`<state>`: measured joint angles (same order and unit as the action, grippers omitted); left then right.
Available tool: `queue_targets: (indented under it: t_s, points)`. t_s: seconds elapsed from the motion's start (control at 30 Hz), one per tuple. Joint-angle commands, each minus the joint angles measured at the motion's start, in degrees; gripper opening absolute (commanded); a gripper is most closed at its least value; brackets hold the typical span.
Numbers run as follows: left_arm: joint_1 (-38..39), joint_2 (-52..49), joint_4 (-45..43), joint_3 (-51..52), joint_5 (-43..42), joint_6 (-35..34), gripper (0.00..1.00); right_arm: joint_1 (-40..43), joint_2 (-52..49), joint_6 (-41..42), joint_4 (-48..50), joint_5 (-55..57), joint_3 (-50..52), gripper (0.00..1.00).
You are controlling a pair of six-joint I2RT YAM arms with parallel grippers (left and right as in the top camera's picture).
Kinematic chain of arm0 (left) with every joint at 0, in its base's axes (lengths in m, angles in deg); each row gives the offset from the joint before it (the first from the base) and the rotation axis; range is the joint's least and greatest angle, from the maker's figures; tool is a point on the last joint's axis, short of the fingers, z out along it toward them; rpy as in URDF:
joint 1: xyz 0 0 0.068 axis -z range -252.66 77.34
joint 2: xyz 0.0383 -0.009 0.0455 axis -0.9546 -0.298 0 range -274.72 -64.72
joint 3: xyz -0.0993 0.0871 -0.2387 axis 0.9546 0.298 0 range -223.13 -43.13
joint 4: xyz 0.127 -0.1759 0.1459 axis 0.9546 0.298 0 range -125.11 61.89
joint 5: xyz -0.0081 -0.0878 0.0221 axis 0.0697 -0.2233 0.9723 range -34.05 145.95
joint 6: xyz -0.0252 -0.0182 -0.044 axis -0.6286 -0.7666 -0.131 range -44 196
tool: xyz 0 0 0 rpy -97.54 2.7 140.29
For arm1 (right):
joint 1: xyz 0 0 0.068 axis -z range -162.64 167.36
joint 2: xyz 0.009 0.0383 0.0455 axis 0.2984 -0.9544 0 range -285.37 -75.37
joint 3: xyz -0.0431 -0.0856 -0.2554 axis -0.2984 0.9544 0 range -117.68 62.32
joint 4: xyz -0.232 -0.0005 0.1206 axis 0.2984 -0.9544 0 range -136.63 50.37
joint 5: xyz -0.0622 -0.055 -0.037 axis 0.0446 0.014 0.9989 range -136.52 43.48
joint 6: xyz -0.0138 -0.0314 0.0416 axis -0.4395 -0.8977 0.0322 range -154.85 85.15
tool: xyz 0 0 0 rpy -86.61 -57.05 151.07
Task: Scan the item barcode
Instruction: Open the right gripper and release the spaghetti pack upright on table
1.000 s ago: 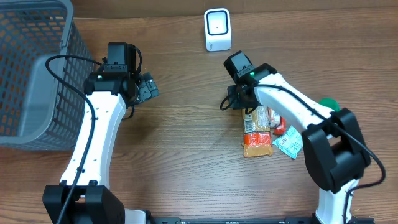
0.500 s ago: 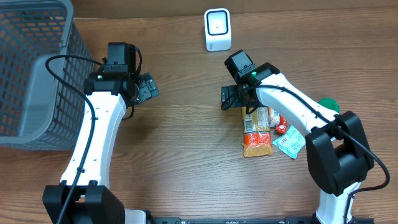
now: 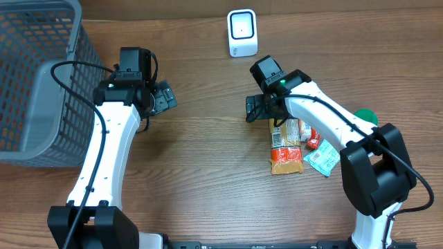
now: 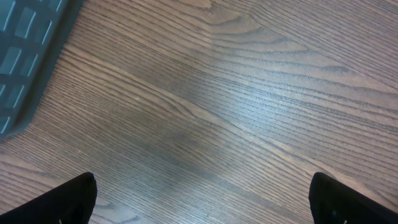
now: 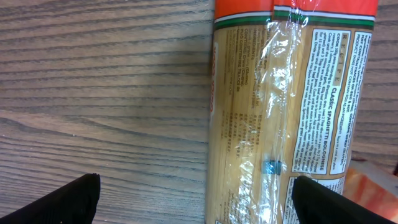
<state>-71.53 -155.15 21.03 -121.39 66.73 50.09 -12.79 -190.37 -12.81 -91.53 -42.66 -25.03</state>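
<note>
Overhead, the right hand (image 3: pixel 257 109) now stands wide and empty; a second ago it was narrower. It sits at the far end of the spaghetti packet (image 3: pixel 284 142), which lies flat on the bench (image 3: pixel 208 173), long axis running far to near. The left hand (image 3: pixel 163 97) is wide and empty. Small pouches (image 3: pixel 320 159) lie just beside the packet's right; the white scanner (image 3: pixel 242 32) stands well apart, and the basket (image 3: pixel 41 83) is at far left.

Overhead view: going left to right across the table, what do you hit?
basket → left claw → scanner → spaghetti pack → teal packet → green object. The right claw is left out because it overlaps the scanner's span.
</note>
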Motion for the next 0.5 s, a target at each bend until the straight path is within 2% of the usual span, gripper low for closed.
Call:
queue_targets:
  t_s: [0.0, 0.47]
  points:
    - [0.0, -0.3, 0.0, -0.1, 0.5, 0.6, 1.00, -0.1, 1.6, 0.1, 0.2, 0.6, 0.5, 1.00]
    - [0.0, -0.3, 0.0, -0.1, 0.5, 0.6, 1.00, -2.2, 2.3, 0.1, 1.0, 0.1, 0.9, 1.00]
